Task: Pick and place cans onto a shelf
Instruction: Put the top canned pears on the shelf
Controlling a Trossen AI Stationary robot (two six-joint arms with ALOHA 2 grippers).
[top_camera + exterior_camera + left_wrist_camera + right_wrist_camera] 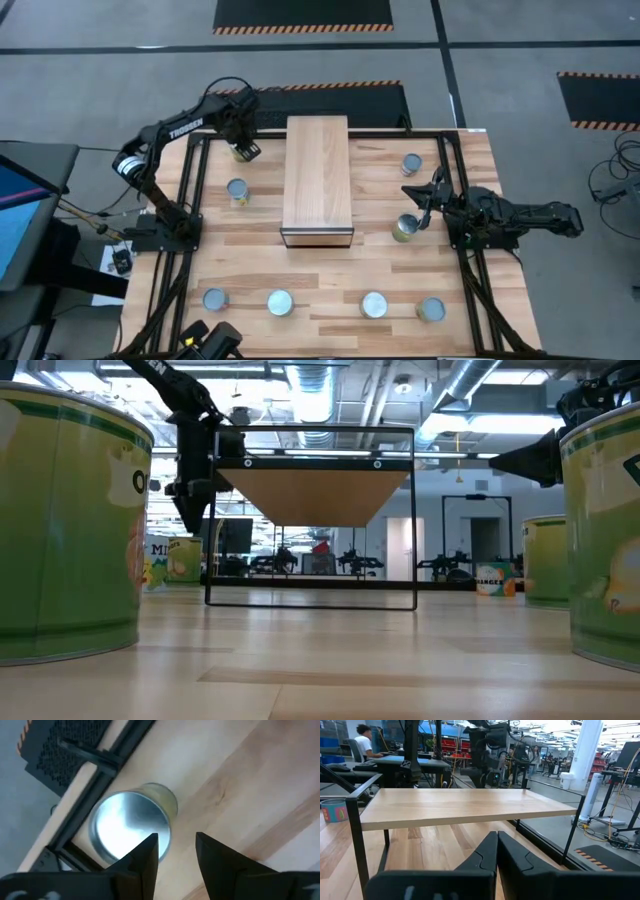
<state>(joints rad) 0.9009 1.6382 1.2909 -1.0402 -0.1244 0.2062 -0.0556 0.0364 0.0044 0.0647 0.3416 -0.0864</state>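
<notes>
Eight upright silver-lidded cans (237, 191) around the bare light-wood shelf (317, 175).

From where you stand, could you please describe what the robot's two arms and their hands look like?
Both arms are dark, nearly black, jointed in segments. The left arm carries white lettering along its upper link and a pale band at a joint; the right arm is plain black. The left hand and right hand each end in two dark, wedge-shaped fingers.

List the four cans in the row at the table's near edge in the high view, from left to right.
Leftmost can → second can → third can → rightmost can, all standing upright and apart.
</notes>
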